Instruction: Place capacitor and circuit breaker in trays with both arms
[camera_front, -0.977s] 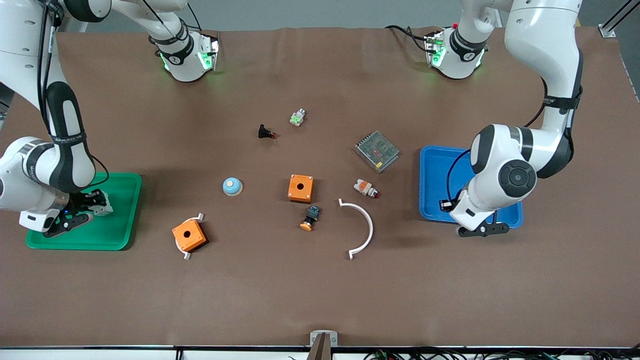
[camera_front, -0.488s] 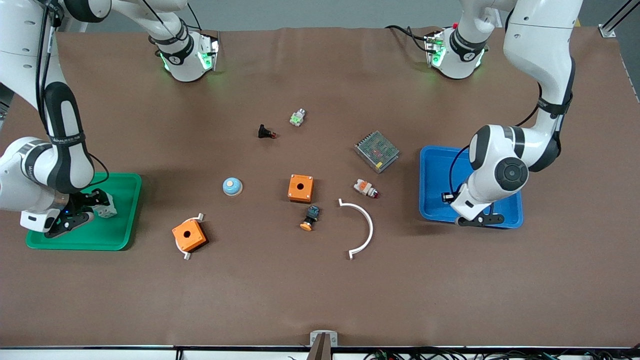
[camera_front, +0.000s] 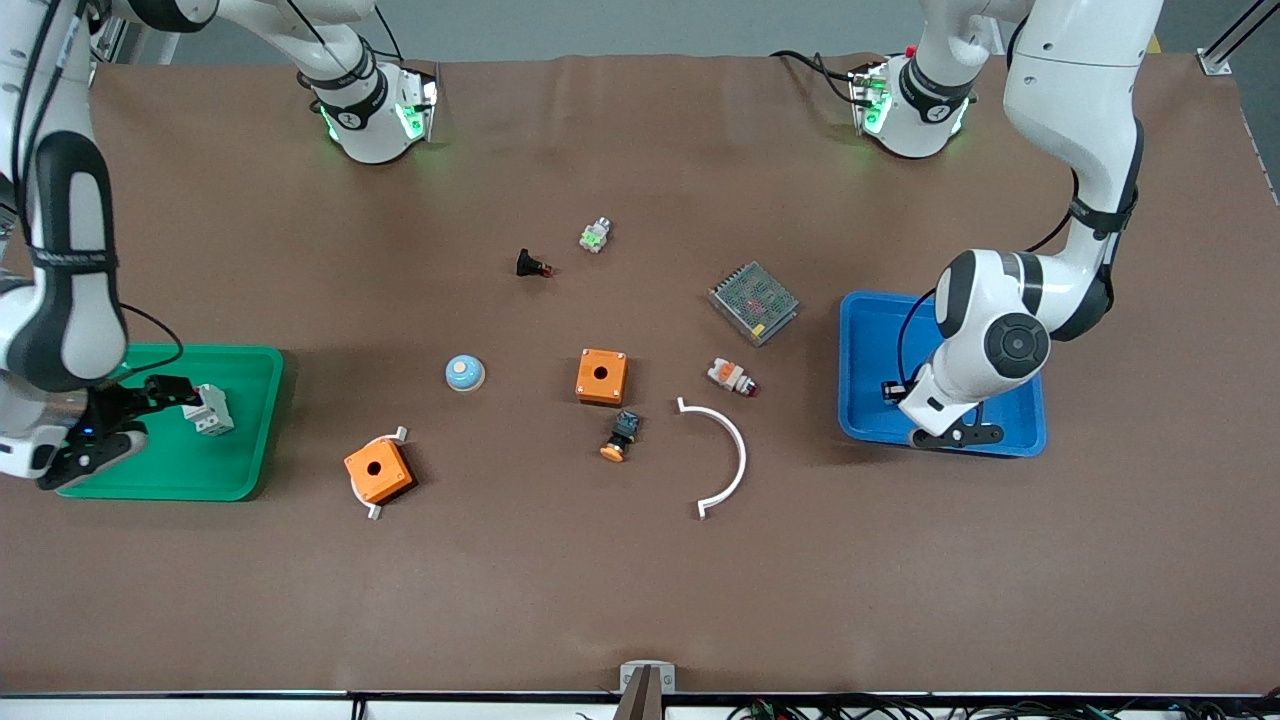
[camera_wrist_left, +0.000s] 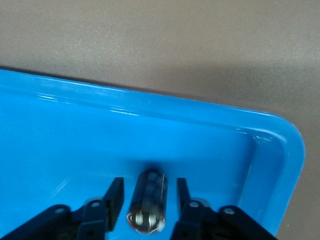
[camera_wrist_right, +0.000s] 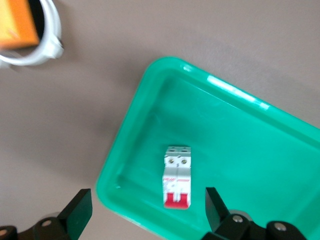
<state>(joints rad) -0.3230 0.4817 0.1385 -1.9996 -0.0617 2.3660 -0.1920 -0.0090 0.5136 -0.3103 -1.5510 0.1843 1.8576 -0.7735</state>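
Green tray (camera_front: 240, 470) holds the circuit breaker (camera_front: 208, 410), and the right tool (camera_wrist_right: 145, 212) hangs over it, spread wide. Blue tray (camera_front: 860, 340) holds the capacitor (camera_wrist_left: 148, 201); the left tool (camera_wrist_left: 148, 196) sits low around it, a bit apart. I think both parts are placed. Next, each arm should lift away.

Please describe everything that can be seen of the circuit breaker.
The circuit breaker is a small white-and-grey block, plastic by its look, with two screw holes at one end and a red part at the other. It lies flat on the floor of the green tray, near the tray's edge toward the table's middle. Nothing grips it: the right gripper hangs above it, open, its fingers clear of it.
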